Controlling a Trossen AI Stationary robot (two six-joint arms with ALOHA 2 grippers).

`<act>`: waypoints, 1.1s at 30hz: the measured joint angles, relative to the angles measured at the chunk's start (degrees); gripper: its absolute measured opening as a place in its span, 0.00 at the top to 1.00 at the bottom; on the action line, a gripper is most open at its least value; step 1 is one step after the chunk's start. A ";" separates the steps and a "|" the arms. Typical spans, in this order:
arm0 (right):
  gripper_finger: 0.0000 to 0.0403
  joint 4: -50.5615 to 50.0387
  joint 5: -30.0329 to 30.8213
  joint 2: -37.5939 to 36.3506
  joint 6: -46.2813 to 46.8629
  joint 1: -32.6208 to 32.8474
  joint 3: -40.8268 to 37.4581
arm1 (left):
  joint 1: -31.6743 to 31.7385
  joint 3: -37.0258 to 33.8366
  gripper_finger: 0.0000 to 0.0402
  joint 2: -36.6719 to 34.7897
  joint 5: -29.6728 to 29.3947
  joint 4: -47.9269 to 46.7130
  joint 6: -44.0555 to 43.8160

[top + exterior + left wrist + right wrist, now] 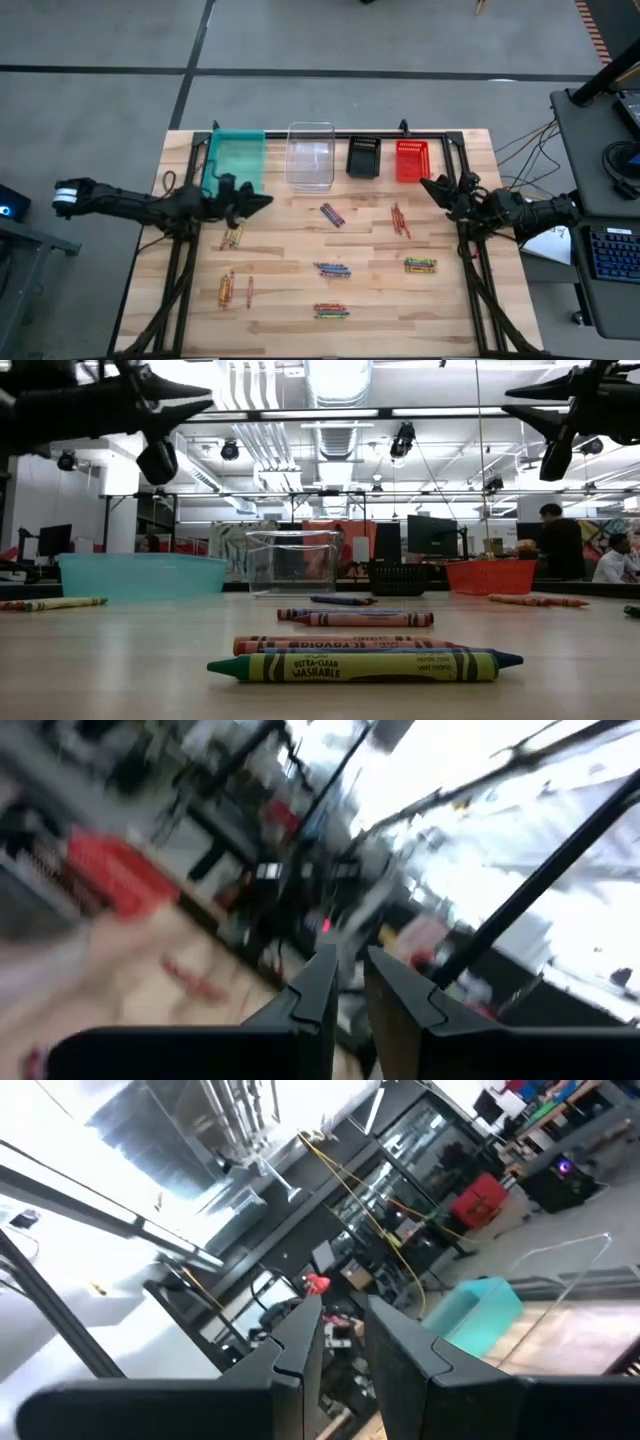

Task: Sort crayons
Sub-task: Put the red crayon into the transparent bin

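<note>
Crayons lie in small loose groups on the wooden table (290, 250): at the left (232, 236) (226, 288), in the middle (331, 214) (333, 269) (331, 311), and at the right (400, 219) (420, 265). In the low view a green crayon (365, 666) lies nearest. My left gripper (262, 201) (350, 965) hovers high over the table's left half, near the teal bin, pointing toward the right. Its fingers stand almost together and hold nothing. My right gripper (430, 186) (343, 1310) hovers by the red bin, pointing left, with its fingers a little apart and nothing between them.
Along the far edge stand a teal bin (235, 155), a clear bin (310, 155), a black bin (363, 157) and a red bin (411, 160). A black frame (180, 270) runs down both sides of the table. People sit at desks in the room beyond (560, 540).
</note>
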 joint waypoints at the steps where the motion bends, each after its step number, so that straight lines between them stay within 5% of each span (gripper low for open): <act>1: 0.83 -0.13 -0.06 0.01 -0.02 0.00 0.03 | -0.60 1.91 0.91 1.04 0.45 -3.39 -0.33; 9: 0.83 -0.14 -4.98 2.20 0.25 0.02 0.55 | -8.33 21.44 0.91 7.56 -1.75 -46.44 -3.58; 17: 0.83 -0.09 -4.92 5.81 0.32 0.02 0.88 | -21.89 36.41 0.91 16.71 -9.62 -79.05 -25.62; 25: 0.83 -0.07 -4.87 8.34 0.30 0.00 0.97 | -34.26 42.88 0.91 26.99 -9.23 -86.46 -47.07; 33: 0.83 -0.20 -4.46 9.46 0.30 0.00 0.97 | -40.28 43.02 0.91 34.36 -7.62 -88.24 -60.71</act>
